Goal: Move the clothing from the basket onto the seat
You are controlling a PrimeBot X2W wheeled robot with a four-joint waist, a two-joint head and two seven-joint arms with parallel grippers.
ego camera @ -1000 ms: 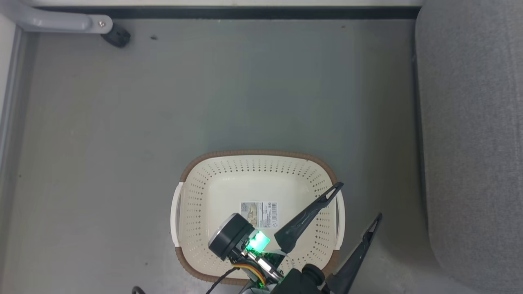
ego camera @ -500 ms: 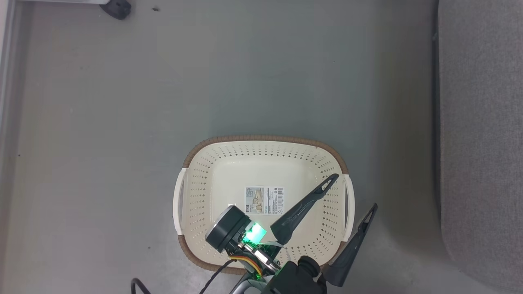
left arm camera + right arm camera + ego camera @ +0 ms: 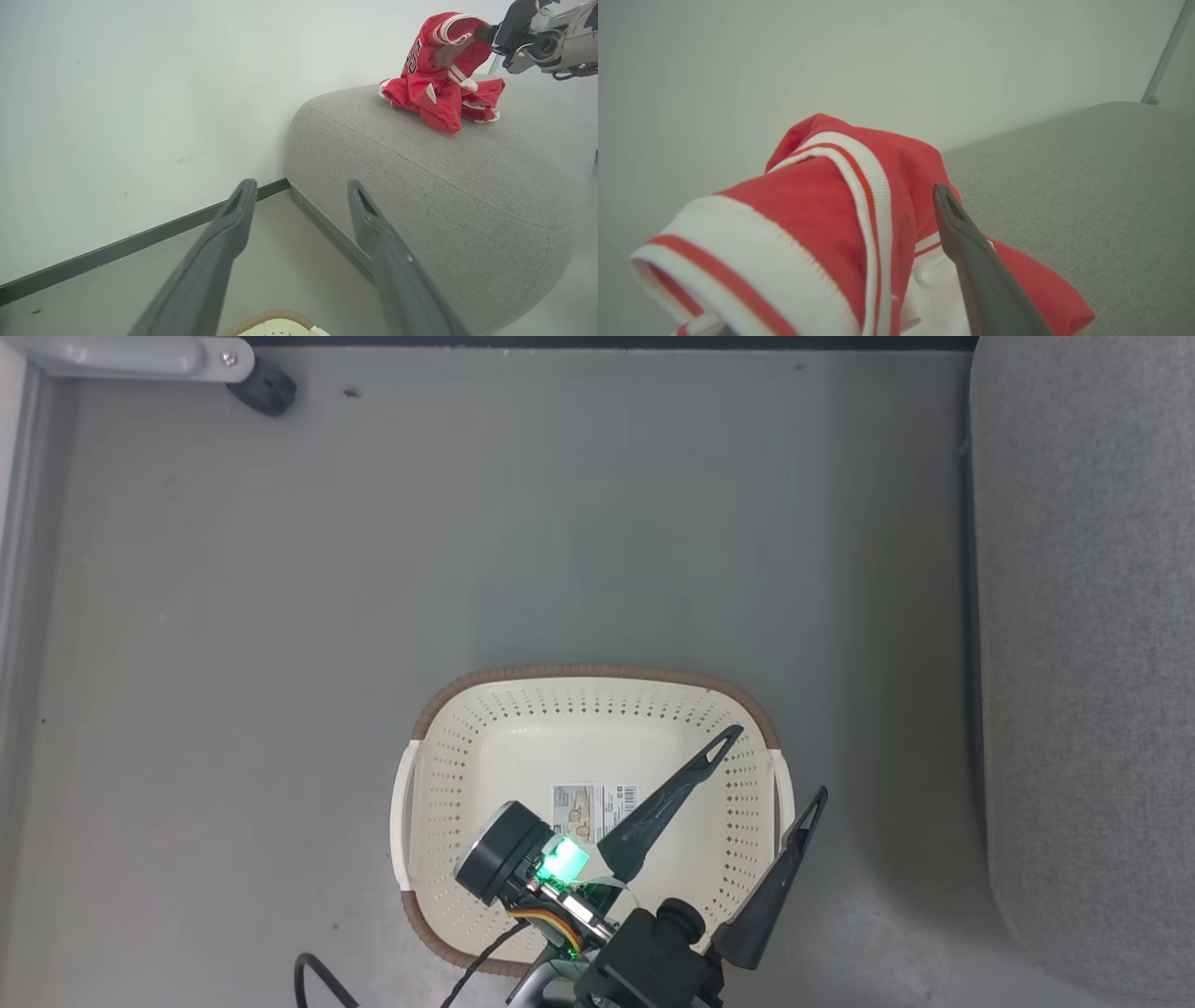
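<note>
The cream basket [image 3: 588, 674] stands on the floor and holds nothing but a paper label. My left gripper [image 3: 775, 763] hangs open over the basket's right side, with nothing between its fingers [image 3: 299, 184]. The red clothing [image 3: 434, 88] with white trim lies bunched on the grey seat [image 3: 420, 177]. Its top is still lifted up to my right gripper [image 3: 483, 30]. In the right wrist view one dark finger [image 3: 966, 247] stands wide to the side. Red fabric [image 3: 822, 210] drapes over the other finger and hides it. The jaws look open [image 3: 889, 186].
The seat [image 3: 1083, 663] runs down the right side of the head view, beside the grey floor. A grey frame leg with a black foot [image 3: 266, 392] sits at the far left by the dark baseboard. A black cable [image 3: 317, 980] lies near the basket. A thin metal pole [image 3: 1164, 56] rises behind the seat.
The head camera has shifted, so the whole picture moved. My left gripper stays open, its fingers a little further in over the basket.
</note>
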